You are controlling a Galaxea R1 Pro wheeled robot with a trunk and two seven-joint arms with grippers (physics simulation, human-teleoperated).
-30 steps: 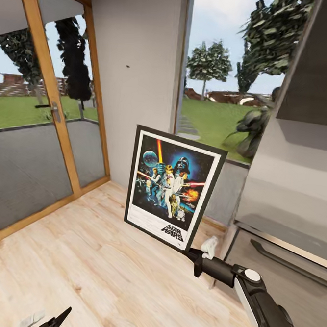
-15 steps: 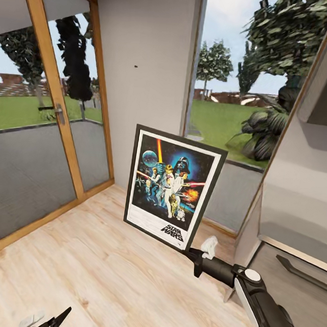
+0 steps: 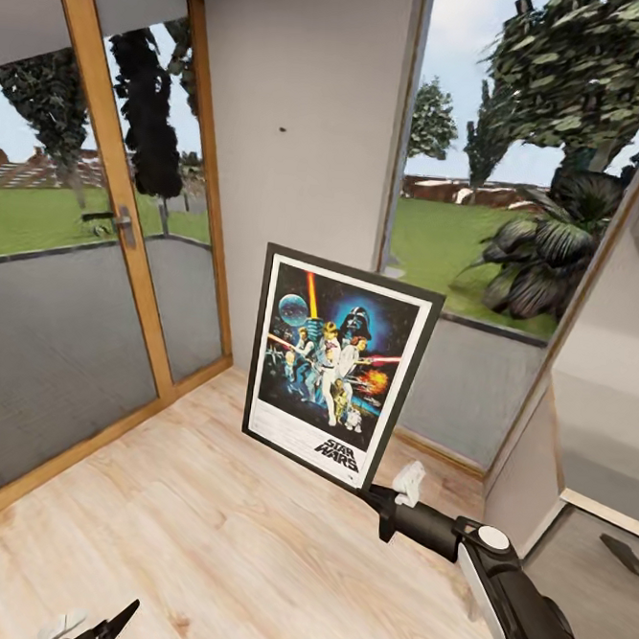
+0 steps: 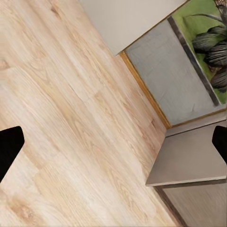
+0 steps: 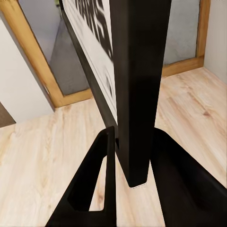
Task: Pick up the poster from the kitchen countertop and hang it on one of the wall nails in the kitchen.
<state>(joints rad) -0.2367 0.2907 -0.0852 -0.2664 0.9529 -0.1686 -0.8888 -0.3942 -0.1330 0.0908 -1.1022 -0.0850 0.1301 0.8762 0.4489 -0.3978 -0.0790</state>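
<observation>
One poster (image 3: 336, 379) is in your right gripper (image 3: 375, 498), pinched at its lower right corner; it rises up and to the left from the fingers, standing nearly upright with a slight lean, clear of the wood plank floor (image 3: 197, 531) and in front of the pale wall panel (image 3: 303, 164). In the right wrist view the poster (image 5: 120, 61) shows edge-on, its black frame running down between the two dark fingers (image 5: 90, 184), which are clamped on either side of that corner; the right gripper (image 5: 132, 182) is grasping it firmly. You can read the poster plainly from the head view: thin black frame, white border, dark blue-black artwork with a helmeted figure at the top, several lit figures below, a red blade of light, and the "STAR WARS" logo at the bottom. One wall nail (image 3: 282, 128) shows as a tiny dark dot high on the wall panel, well above the poster's top edge and slightly to its left; the poster is well apart from it. Your left gripper (image 3: 93, 631) sits low at the bottom left of the head view; in the left wrist view its two dark fingertips (image 4: 9, 146) stand far apart at the picture's edges with floor and part of a grey cabinet between them, so it is spread wide and carrying nothing. Two glass panes with wooden frames flank the wall panel; one door handle (image 3: 125, 223) sits on the left frame.
</observation>
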